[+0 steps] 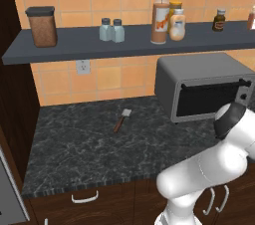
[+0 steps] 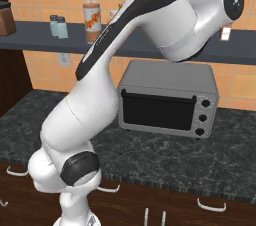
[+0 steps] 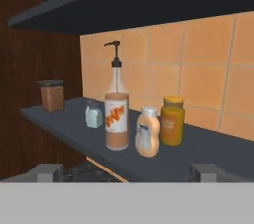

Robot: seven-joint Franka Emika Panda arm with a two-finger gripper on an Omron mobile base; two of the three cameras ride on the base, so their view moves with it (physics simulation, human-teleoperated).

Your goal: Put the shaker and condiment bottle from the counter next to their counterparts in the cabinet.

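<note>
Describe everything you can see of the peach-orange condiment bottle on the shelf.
The condiment bottle is small and peach-orange, of smooth plastic as it looks, with a rounded body, a pale label on its front and a white cap. It stands upright on the dark grey cabinet shelf, close in front of the mustard-yellow bottle and beside the tall pump bottle. Whether it touches either cannot be told. Nothing grips it.
</note>
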